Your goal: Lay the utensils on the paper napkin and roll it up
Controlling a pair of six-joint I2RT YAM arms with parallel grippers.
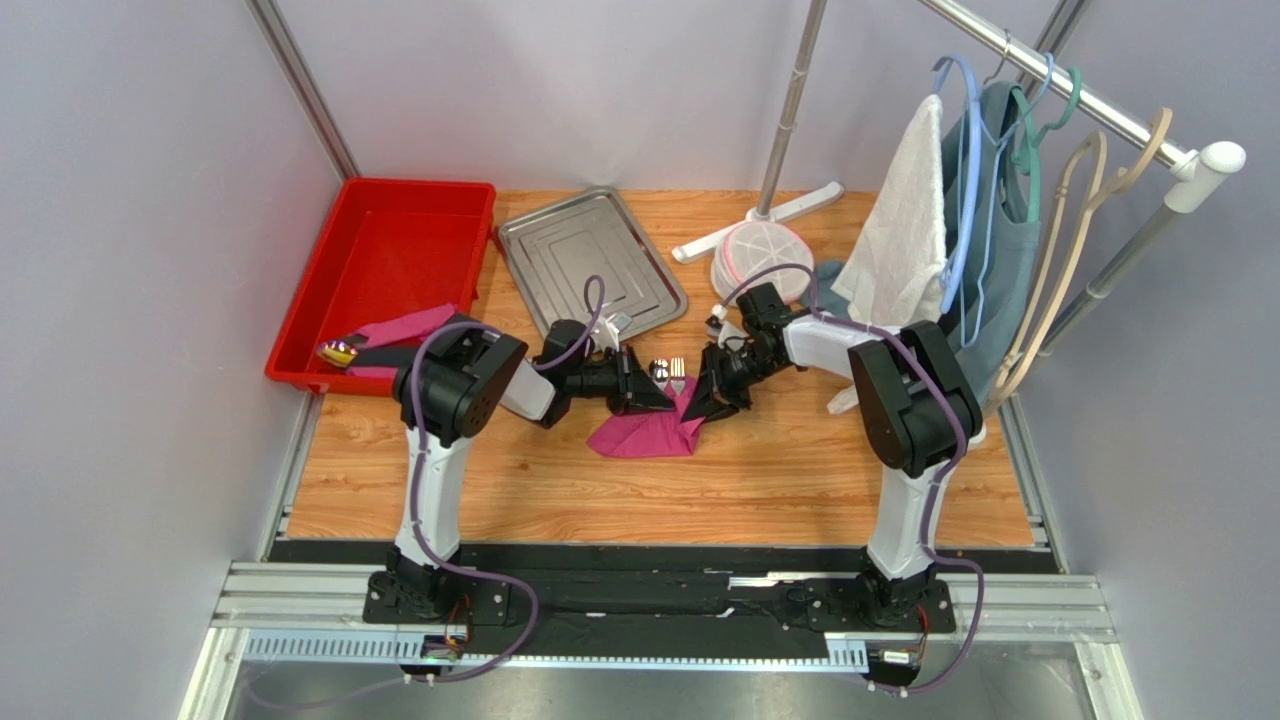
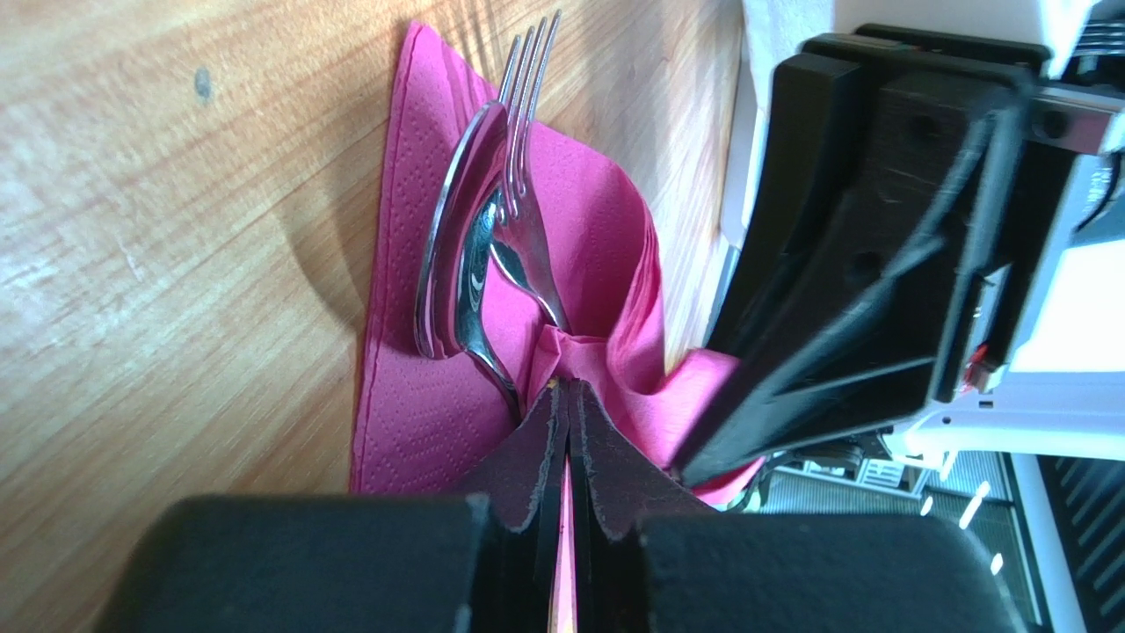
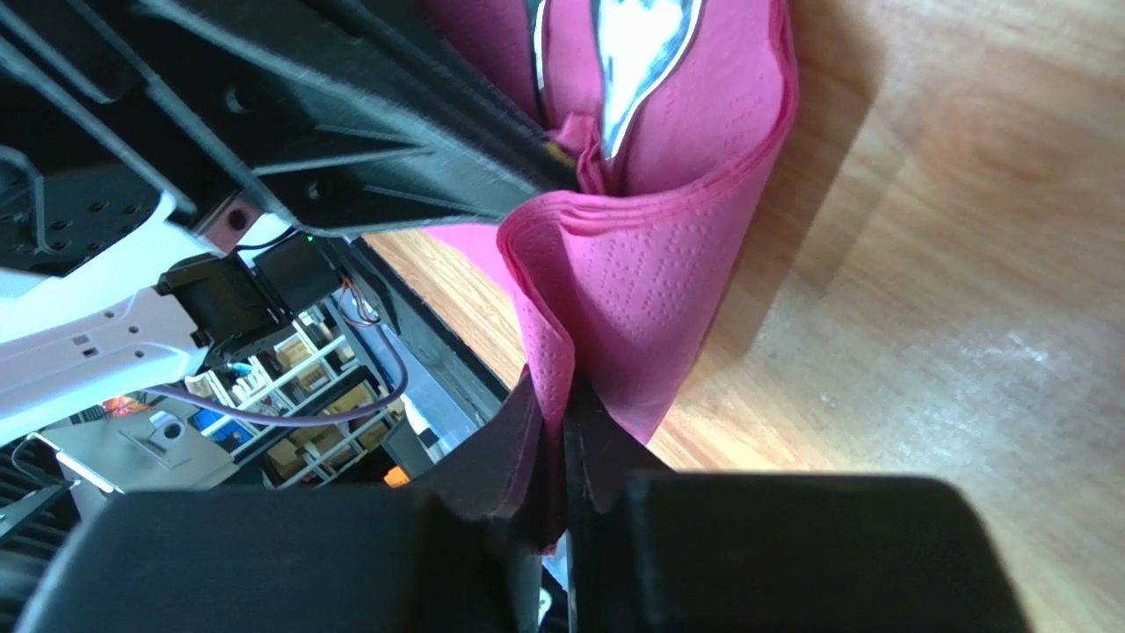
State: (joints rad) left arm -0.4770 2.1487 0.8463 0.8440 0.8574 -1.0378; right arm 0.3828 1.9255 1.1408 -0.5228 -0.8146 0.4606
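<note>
The utensils [image 2: 482, 264] lie bunched on the paper napkin [image 2: 423, 396], midway between the side edges of the worktop [image 1: 496, 480]; left claw [image 2: 565, 396] and right claw [image 3: 561, 396] each pinch a raised fold; uneven pulling could tear the thin paper or spill them.

On the wooden table [image 1: 751, 480], a steel tray [image 1: 589, 263] lies beyond the jaws and slightly to their left, a red bin [image 1: 394, 263] sits farther left, and well to the jaws' right a white towel [image 1: 902, 225] and several hangers [image 1: 1037, 165] hang from a clothes rack [image 1: 1082, 90].
</note>
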